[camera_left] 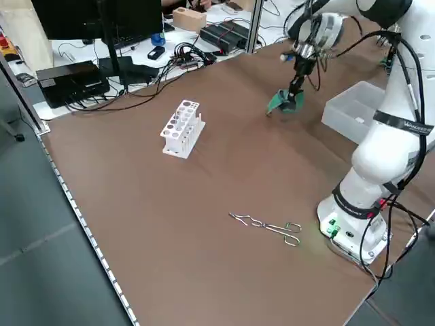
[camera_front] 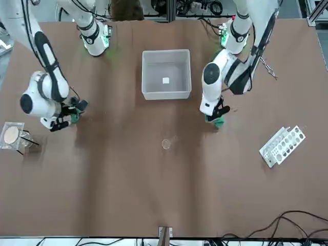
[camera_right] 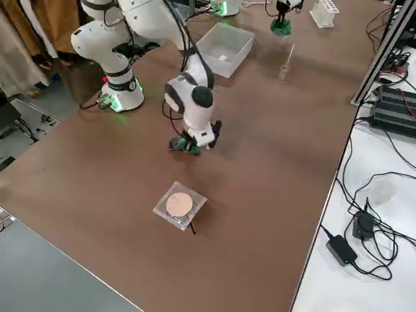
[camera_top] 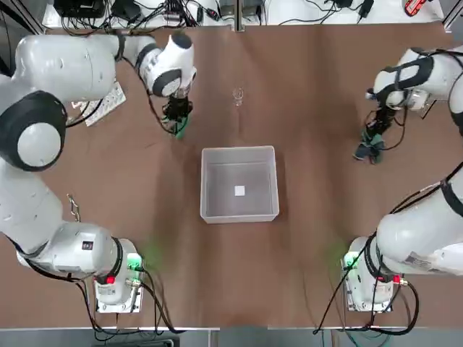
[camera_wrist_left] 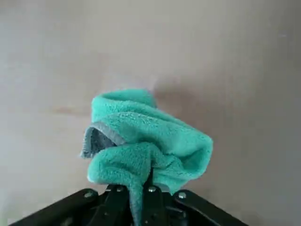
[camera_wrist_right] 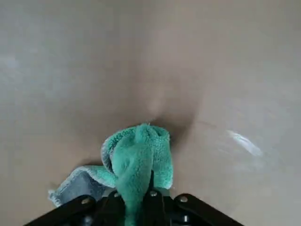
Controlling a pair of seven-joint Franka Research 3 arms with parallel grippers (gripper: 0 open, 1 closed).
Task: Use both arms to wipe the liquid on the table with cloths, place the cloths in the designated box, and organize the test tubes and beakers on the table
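My left gripper (camera_top: 177,119) is shut on a green cloth (camera_top: 179,129) that is held above the table (camera_top: 304,275) at the far left of the box (camera_top: 239,210). In the left wrist view the bunched cloth (camera_wrist_left: 146,141) hangs from the closed fingertips. To the far right of the box, my right gripper (camera_top: 375,137) is shut on the other green cloth (camera_top: 369,150), which is pressed on the table. A pale wet streak (camera_wrist_right: 244,142) lies beside that cloth (camera_wrist_right: 136,160). A small clear beaker (camera_top: 238,95) stands beyond the box. The test tubes are out of view.
A white rack with round holes (camera_front: 283,145) stands at the far left, partly under my left arm in the top view. Metal tongs (camera_left: 268,226) lie near the left arm's base. A wire stand with a pale disc (camera_front: 13,136) sits at the far right.
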